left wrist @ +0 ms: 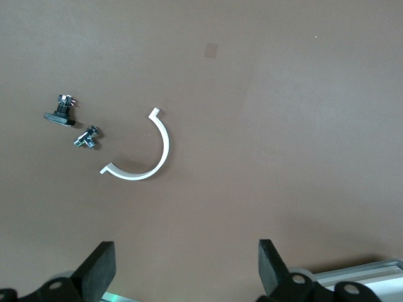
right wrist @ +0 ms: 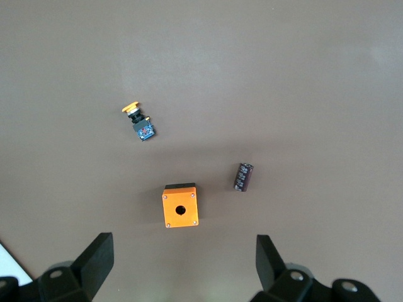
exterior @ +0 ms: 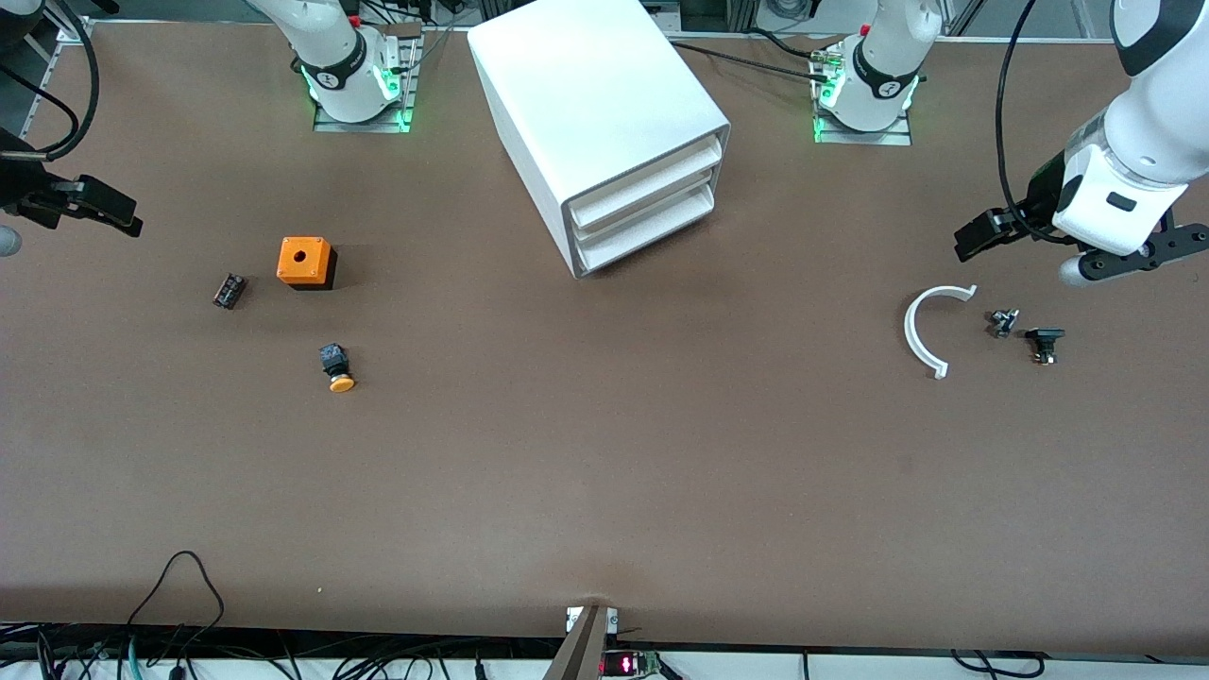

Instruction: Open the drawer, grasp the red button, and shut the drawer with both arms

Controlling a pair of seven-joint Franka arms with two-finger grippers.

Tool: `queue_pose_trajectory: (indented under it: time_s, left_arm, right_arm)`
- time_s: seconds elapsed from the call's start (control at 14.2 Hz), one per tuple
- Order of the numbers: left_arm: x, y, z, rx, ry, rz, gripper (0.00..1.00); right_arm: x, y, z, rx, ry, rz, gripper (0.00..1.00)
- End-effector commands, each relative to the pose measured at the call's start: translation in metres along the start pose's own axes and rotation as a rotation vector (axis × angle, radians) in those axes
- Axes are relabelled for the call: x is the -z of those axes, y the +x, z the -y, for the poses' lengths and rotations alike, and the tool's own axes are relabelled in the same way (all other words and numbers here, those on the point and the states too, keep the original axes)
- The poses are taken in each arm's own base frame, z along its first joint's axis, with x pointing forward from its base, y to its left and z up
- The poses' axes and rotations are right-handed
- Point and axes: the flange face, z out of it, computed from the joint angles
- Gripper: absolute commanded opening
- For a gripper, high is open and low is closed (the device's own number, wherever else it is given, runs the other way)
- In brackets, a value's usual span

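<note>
Nothing begun: the drawer [exterior: 652, 230], lowest in the white cabinet [exterior: 590, 113], sits closed; no red button visible, presumably inside. Left gripper [left wrist: 182, 270] and right gripper [right wrist: 182, 267] hover fingers spread, empty, at their table ends. Next: pull drawer open

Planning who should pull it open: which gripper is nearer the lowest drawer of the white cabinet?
Left. The left gripper hangs toward its own table end, above the white curved piece. The right gripper hangs farther from the lowest drawer.
</note>
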Motion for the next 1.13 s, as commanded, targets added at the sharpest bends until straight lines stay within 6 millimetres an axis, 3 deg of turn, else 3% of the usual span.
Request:
queue_pose_trajectory:
  time_s: [0.0,0.28,0.56,0.7,0.85,0.99,1.06]
  left_arm:
    - [0.006,0.0,-0.002,-0.008,0.018,-0.002,1.0]
    - [0.008,0.006,-0.003,-0.013,0.014,-0.004,1.0]
    - [-0.002,0.008,-0.026,-0.048,0.032,0.019,1.0]
    - [0.009,0.013,-0.028,-0.04,0.017,0.003,1.0]
    - [0.006,0.014,-0.03,-0.043,0.022,0.016,1.0]
    - [-0.049,0.036,-0.041,-0.056,0.065,0.122,1.0]
    - [-0.042,0.035,-0.038,-0.061,0.07,0.132,1.0]
  right_arm:
    - [0.002,-0.005,0.001,0.017,0.021,-0.008,1.0]
    - [0.003,-0.006,0.003,0.02,0.021,-0.008,1.0]
    - [0.002,-0.006,0.003,0.015,0.021,-0.005,1.0]
    - [0.002,-0.006,0.003,0.014,0.021,-0.005,1.0]
    - [-0.001,-0.004,0.004,0.01,0.02,0.0,1.0]
    - [0.0,-0.004,0.004,0.016,0.02,-0.004,1.0]
    - [-0.001,-0.004,0.004,0.02,0.02,-0.002,1.0]
